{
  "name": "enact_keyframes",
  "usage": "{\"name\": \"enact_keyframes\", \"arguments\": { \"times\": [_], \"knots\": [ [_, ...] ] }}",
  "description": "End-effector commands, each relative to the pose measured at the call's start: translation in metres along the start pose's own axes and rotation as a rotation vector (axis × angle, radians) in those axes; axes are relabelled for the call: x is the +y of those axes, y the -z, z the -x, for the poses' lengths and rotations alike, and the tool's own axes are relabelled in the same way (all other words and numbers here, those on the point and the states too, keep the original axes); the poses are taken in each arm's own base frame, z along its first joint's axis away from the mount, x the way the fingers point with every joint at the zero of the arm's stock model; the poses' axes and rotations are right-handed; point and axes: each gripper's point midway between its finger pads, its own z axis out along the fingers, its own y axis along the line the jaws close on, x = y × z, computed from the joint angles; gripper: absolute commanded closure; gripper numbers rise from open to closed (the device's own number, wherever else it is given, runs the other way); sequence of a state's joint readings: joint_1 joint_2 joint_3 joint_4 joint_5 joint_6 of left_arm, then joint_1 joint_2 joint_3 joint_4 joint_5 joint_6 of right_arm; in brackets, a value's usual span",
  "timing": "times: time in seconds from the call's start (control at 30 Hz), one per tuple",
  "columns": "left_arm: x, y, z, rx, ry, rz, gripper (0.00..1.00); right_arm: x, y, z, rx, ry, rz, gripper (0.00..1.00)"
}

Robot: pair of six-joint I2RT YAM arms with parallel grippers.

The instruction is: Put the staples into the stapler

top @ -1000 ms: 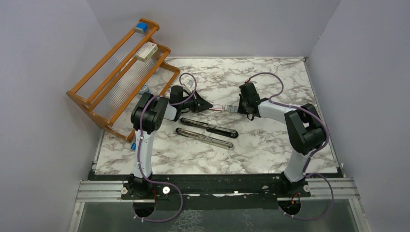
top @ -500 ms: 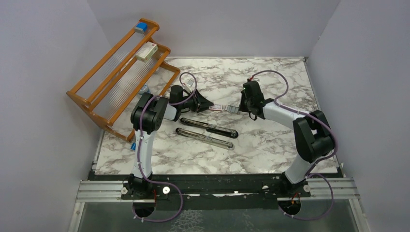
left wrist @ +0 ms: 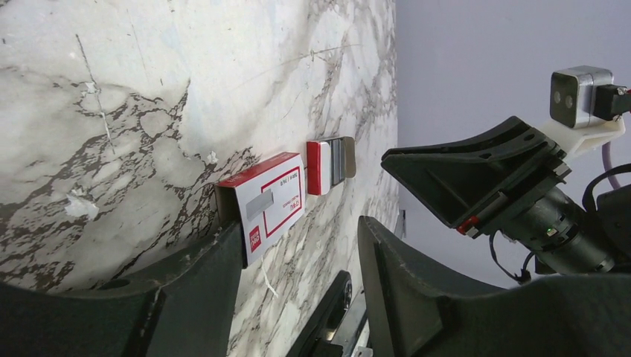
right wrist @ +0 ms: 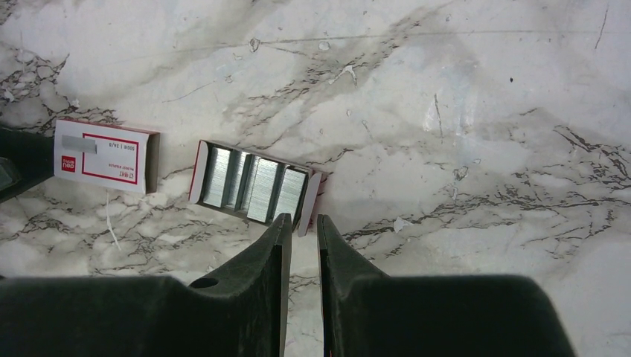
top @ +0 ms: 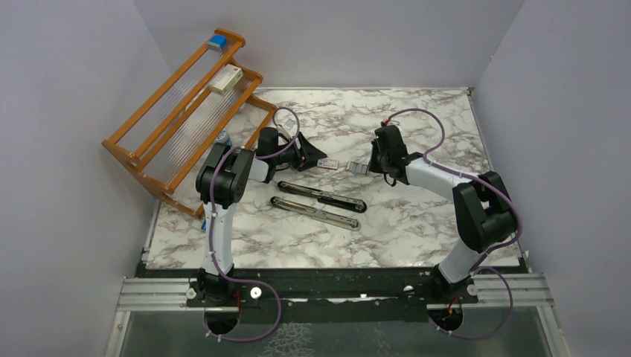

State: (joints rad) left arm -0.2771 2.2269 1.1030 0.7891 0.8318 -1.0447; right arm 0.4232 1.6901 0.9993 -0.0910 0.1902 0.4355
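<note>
**On the marble top, staples lie bared in their tray**

Toward 12 o'clock from the stapler (top: pixel 316 213), the staples (right wrist: pixel 253 186) sit in rows in an open card tray (right wrist: pixel 199 173), its red-and-white sleeve (right wrist: pixel 104 156) apart at 9 o'clock. Those strips look light, slick and brittle; I would pinch one across its long sides near the middle, not by the flimsy tray. The right gripper (right wrist: pixel 300 222) stands a slit apart, tips at the tray's end flap, marble showing between. The left gripper (left wrist: pixel 298 236) is spread wide, the sleeve against one finger. The table (top: pixel 417 223) is hard, glossy marble, so things may skid. Plain grey walls (top: pixel 67 149) close three sides; a wooden rack (top: pixel 178 119) stands at 10 o'clock.
</note>
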Motion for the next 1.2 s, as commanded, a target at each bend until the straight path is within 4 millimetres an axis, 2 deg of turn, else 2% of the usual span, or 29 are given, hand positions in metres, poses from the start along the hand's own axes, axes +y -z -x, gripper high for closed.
{"name": "enact_keyframes", "arguments": {
  "times": [0.0,0.3,0.67,0.77,0.97,1.17],
  "knots": [
    [0.011,0.005,0.004,-0.015,-0.031,0.087,0.38,-0.001,0.007,0.012,-0.041,0.002,0.007,0.78],
    [0.006,0.008,0.010,-0.016,-0.089,0.126,0.34,0.001,0.006,0.010,-0.034,0.004,0.016,0.78],
    [0.025,0.013,0.020,-0.002,-0.187,0.323,0.30,0.000,0.007,0.010,-0.036,0.006,0.017,0.78],
    [0.025,0.015,0.023,-0.005,-0.208,0.348,0.29,0.000,0.006,0.009,-0.035,0.006,0.017,0.78],
    [0.000,0.014,0.026,-0.008,-0.241,0.271,0.22,0.001,0.005,0.007,-0.029,0.006,0.023,0.78],
    [-0.032,0.014,0.031,-0.013,-0.287,0.181,0.21,0.001,0.005,0.006,-0.023,0.010,0.023,0.78]
  ]
}}
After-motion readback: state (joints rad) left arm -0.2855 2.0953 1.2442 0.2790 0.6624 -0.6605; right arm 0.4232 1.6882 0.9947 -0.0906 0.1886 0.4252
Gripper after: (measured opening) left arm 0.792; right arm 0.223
